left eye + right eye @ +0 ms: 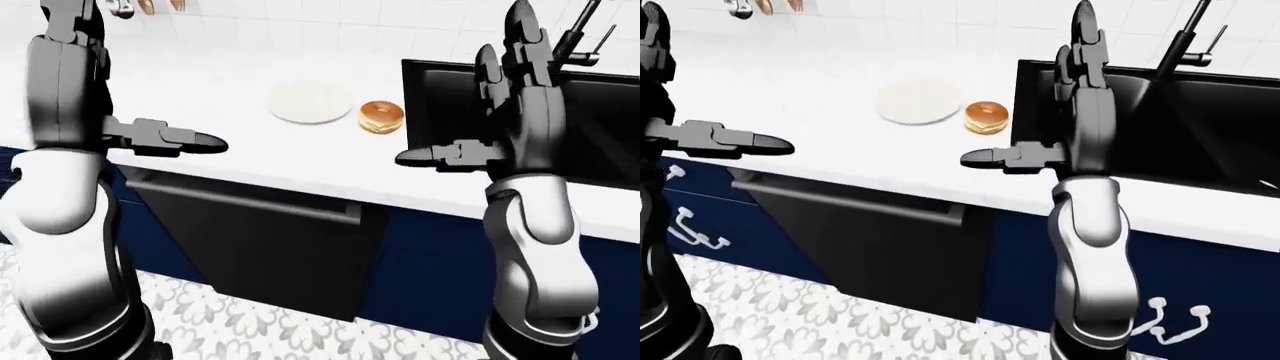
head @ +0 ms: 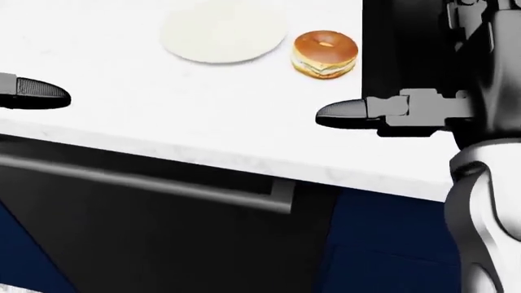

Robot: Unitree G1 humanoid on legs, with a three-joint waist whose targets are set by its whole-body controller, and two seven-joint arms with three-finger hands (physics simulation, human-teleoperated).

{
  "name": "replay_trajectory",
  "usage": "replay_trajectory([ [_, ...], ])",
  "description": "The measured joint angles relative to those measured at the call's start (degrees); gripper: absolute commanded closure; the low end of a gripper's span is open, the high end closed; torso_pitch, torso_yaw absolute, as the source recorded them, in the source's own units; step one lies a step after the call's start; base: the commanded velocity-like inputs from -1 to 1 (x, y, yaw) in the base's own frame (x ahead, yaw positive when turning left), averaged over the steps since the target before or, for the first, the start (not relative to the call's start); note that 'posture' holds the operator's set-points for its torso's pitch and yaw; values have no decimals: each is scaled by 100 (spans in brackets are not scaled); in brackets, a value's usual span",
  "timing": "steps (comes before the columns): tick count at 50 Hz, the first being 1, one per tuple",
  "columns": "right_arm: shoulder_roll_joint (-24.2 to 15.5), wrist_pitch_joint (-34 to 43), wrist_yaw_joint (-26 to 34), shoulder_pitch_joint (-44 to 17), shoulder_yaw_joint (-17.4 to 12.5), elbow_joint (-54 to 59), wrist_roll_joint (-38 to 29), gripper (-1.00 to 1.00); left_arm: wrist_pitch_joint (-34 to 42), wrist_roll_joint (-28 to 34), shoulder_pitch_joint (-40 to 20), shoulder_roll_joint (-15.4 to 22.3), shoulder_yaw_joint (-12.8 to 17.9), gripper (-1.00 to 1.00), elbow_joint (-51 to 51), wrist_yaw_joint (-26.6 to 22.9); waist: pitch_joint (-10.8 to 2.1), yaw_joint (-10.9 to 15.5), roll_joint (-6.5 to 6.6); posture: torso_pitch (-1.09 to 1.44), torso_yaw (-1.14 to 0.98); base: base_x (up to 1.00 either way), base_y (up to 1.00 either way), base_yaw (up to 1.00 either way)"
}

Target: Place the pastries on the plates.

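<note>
On the counter point(image 2: 122, 116), bagel point(image 2: 325, 54) sits just right of empty plate point(image 2: 223, 32). Both hands, left hand point(image 1: 165, 139) and right hand point(image 1: 505, 97), open, holding nothing. Risk: clumsy reach nudges bagel into sink point(image 1: 600, 142).

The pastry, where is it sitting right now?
In the left-eye view the pastry sits on the white counter, just right of the plate and left of the black sink.

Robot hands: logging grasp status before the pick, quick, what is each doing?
Left robot hand: open, holding nothing.
Right robot hand: open, holding nothing.
</note>
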Motion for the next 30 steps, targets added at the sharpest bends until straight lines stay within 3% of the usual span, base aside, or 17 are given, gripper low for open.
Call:
replay_trajectory([
  [4,-12,103,-93,10,-13,62,112,-100,106,-25,21,-4,12,-100,154,-45,68,-50,174,2,-9,0,0,0],
  [7,-19,48,-133,-45,-47,-30,292,-100,91,13,-6,26,89,-100,92,-4,-43,-43,427,2,-9,0,0,-31],
  [9,-9,48,-144,-23,86,33,398,-100,87,69,86,28,207,-100,79,46,-48,55,397,2,-9,0,0,-87],
  [12,-50,60,-149,-8,111,6,507,-100,139,118,70,38,244,-100,106,78,-149,33,514,2,-9,0,0,-88],
  [14,-87,9,-202,-24,12,-69,512,-100,124,104,14,57,193,-100,34,53,-237,-3,480,2,-9,0,0,-88],
  [16,-121,-76,-265,-14,-57,-146,474,-100,79,75,-16,60,146,-100,-61,20,-243,-39,408,2,-9,0,-26,-27],
  [18,-138,-136,-327,22,-106,-146,378,-100,28,31,-29,43,51,-100,-89,-22,-239,-113,467,2,-9,0,-20,0],
  [19,-126,-139,-336,-10,-74,-123,346,-100,16,22,-17,55,64,-100,-91,-31,-217,-79,411,2,-9,0,0,0],
  [21,-116,-154,-309,-36,30,-77,282,-100,-1,30,-41,64,107,-100,-58,-19,-187,1,100,2,-9,0,0,0],
  [22,-128,-149,-271,-16,72,-40,261,-100,-15,46,-15,19,119,-100,-58,-2,-146,-10,55,2,-9,0,0,0],
  [24,-133,-107,-195,92,104,46,172,-100,1,50,88,-36,51,-100,-15,-4,-11,-76,192,2,-9,0,0,0],
  [28,-71,54,-60,119,144,190,-10,-100,124,20,120,-57,-10,-100,194,-65,30,-77,464,2,-9,22,15,0],
  [30,-45,81,-6,130,121,137,-36,-100,154,19,114,-40,-4,-100,167,-77,55,-85,353,2,-9,56,43,0],
])
